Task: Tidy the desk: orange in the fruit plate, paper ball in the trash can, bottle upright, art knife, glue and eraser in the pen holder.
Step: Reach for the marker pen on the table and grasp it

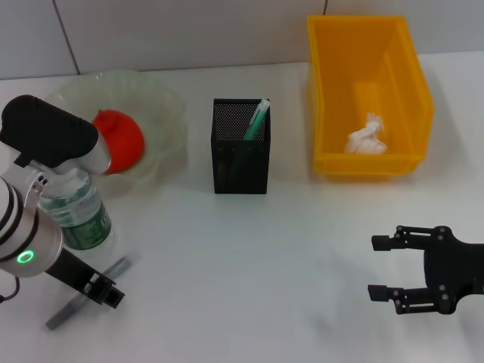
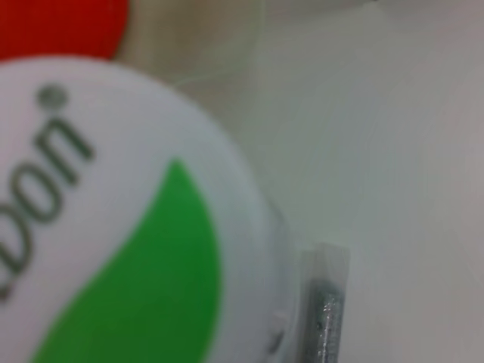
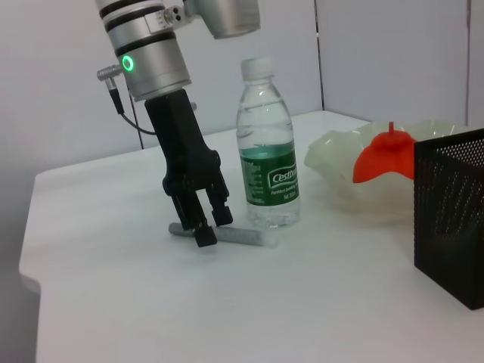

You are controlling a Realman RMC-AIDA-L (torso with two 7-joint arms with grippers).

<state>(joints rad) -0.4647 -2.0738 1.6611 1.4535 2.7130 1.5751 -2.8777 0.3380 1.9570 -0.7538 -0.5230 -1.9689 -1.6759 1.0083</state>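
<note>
A: Checking the list against the pen holder point(image 1: 240, 147) in the middle of the tabletop point(image 1: 249, 265): what is already tidy?

B: The orange point(image 1: 119, 140) sits in the fruit plate point(image 1: 162, 106), which is to the holder's left. The paper ball point(image 1: 367, 136) lies inside the trash can point(image 1: 370, 94), to the holder's right. The bottle point(image 3: 267, 147) stands upright with its cap on, in front of the plate. One green-and-white stick already stands in the holder; I would guess it is the glue, but I cannot tell for sure.

A: So what is left?

B: A slim grey tool, most likely the art knife point(image 3: 242, 235), lies flat on the tabletop beside the bottle's base. It is not yet in the holder. I see no eraser anywhere; it may be down in the mesh cup or hidden, and I cannot say which.

A: Where are the arms?

B: The left gripper point(image 3: 206, 228) is down at the knife, next to the bottle, its jaws spread and straddling the grey shaft rather than clamped on it. The right gripper point(image 1: 386, 265) hovers low, well to the holder's right and nearer the robot, jaws released and holding nothing.

A: How far along, then?

B: Most of it looks done. My judgement is that the knife is the item in hand, with the eraser unaccounted for.
</note>
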